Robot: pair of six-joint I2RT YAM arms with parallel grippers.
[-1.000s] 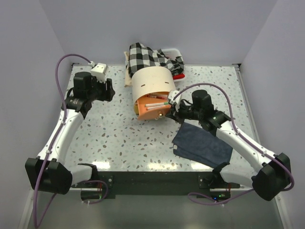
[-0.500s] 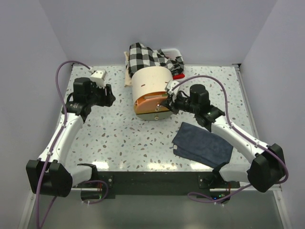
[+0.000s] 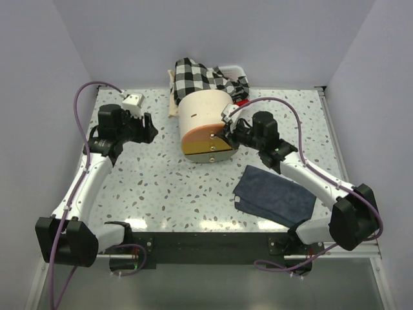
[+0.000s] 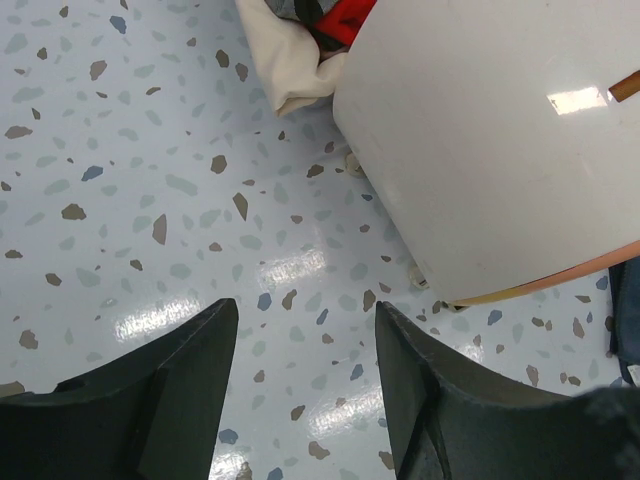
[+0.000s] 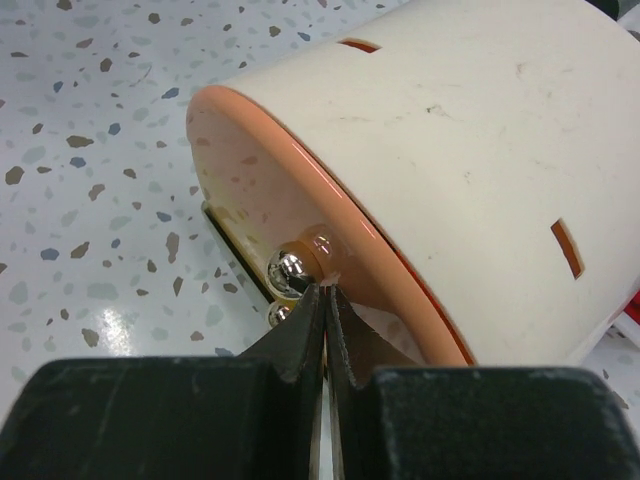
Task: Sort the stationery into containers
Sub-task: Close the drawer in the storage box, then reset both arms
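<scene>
Touching drawer front, right pincer closed; left pincer spread beside cabinet.

The orange drawer sits flush in the cream cabinet, so whatever's inside is hidden. The white tray is mostly buried under the checked fabric. Something red pokes out there, no idea what. The left wrist view chops the cabinet at its right edge. The right gripper tips are by the brass knob; can't tell if they touch it.
</scene>
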